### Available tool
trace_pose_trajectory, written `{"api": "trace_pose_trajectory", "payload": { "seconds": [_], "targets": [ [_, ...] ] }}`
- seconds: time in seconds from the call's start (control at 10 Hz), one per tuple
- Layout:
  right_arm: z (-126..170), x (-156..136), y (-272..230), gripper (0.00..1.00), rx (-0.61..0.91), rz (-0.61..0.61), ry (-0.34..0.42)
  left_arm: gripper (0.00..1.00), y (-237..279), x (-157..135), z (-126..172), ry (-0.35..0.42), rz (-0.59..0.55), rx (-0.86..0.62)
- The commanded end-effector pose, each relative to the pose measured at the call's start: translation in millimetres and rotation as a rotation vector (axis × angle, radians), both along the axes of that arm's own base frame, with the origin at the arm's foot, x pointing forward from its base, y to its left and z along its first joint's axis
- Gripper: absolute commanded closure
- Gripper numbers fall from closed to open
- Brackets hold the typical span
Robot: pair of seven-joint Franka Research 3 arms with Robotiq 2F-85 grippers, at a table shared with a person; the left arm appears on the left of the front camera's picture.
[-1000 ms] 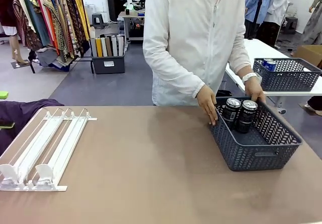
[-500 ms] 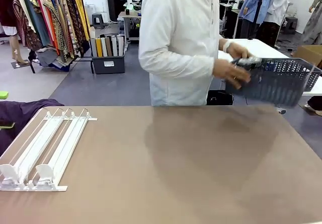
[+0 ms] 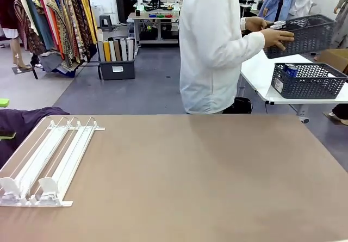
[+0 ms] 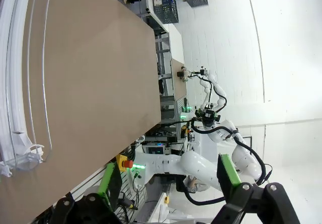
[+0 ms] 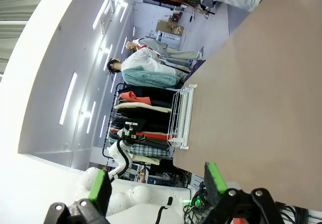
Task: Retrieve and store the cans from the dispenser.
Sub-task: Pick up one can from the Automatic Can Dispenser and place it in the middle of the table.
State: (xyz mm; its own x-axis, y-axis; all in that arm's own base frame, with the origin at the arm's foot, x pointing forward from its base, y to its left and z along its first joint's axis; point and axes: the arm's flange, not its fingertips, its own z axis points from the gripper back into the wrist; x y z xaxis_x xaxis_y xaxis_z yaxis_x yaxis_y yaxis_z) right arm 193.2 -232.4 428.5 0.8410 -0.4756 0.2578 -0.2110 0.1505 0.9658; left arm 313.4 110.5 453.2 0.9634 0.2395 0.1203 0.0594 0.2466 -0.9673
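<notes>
The white dispenser (image 3: pixel 50 160) lies on the brown table's left side with both lanes bare; it also runs along the left edge of the left wrist view as the dispenser (image 4: pixel 14 83) and shows far off in the right wrist view as the dispenser (image 5: pixel 183 116). A person in white stands turned away at the far side, holding a dark grey basket (image 3: pixel 303 34) in the air; its wall hides what is inside. A blue can (image 3: pixel 290 68) sits in a second basket (image 3: pixel 311 82) on a white table behind. My left gripper (image 4: pixel 168 176) and right gripper (image 5: pixel 157 186) are open, holding nothing.
The brown table (image 3: pixel 206 177) stretches wide to the right of the dispenser. A dark purple cloth (image 3: pixel 24 121) lies at its far left corner. Clothes racks and other tables stand farther back.
The person lifted the grey basket with the dark cans off the brown table's right side, turned away and now holds it over the white table behind. Dispenser unmoved.
</notes>
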Motion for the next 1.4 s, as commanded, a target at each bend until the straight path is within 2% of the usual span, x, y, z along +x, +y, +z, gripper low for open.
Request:
{"api": "trace_pose_trajectory", "payload": {
  "seconds": [0.0, 1.3],
  "targets": [
    [3.1, 3.1, 1.5, 0.00, 0.005, -0.010, -0.032, 0.00, -3.1, -2.5, 0.0, -0.009, 0.005, -0.021],
    [3.1, 3.1, 1.5, 0.00, 0.005, -0.010, -0.032, 0.00, -3.1, -2.5, 0.0, -0.009, 0.005, -0.021]
  ]
}}
